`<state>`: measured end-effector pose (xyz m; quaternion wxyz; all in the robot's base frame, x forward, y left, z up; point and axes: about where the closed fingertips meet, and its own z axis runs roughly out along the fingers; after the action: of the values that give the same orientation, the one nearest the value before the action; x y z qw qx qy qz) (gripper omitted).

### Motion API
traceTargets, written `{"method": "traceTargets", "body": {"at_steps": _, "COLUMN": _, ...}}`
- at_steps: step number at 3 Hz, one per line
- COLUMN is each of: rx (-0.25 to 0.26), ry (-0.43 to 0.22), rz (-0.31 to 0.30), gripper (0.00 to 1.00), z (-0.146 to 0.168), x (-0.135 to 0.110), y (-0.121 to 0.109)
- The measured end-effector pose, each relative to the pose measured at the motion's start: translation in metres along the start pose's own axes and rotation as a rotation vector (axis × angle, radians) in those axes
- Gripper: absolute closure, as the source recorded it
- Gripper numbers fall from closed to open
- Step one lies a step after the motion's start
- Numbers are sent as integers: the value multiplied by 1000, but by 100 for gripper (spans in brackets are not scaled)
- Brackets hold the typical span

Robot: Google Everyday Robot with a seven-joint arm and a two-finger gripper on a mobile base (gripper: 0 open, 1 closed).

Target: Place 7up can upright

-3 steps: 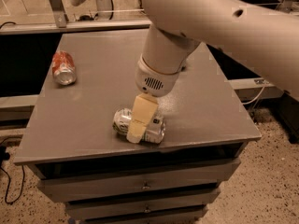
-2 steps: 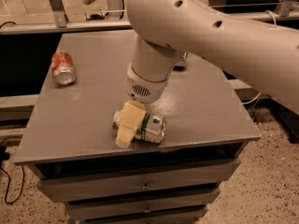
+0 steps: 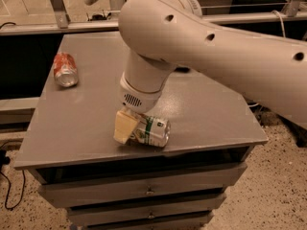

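The 7up can (image 3: pixel 152 131), white with a green band and a silver end, lies on its side near the front edge of the grey table (image 3: pixel 206 109). My gripper (image 3: pixel 128 126) reaches down from the big white arm and sits over the can's left end. One cream finger (image 3: pixel 123 127) shows in front of the can; the other is hidden behind it.
A red-orange can (image 3: pixel 64 69) lies on its side at the table's far left. The table's front edge runs just below the 7up can, with drawers (image 3: pixel 148 188) beneath. A metal rail (image 3: pixel 57 13) crosses behind the table.
The arm has swung left and the gripper has slid left along the can, from over its middle to its left end. The can has stayed lying in about the same place.
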<state>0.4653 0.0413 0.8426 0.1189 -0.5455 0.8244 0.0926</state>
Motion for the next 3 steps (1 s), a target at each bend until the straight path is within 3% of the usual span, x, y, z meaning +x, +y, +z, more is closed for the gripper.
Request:
{"method": "traceTargets", "body": {"at_steps": 1, "rx": 29, "ry": -45, "rz": 17, "gripper": 64, "z": -9, "x": -5, "y": -7}}
{"method": "traceTargets", "body": {"at_steps": 2, "rx": 52, "ry": -134, "rz": 13, "gripper": 87, "z": -24, "x": -10, "y": -16}}
{"method": "traceTargets", "body": {"at_steps": 3, "rx": 60, "ry": -257, "rz": 2, "gripper": 100, "z": -40, "x": -11, "y": -30}}
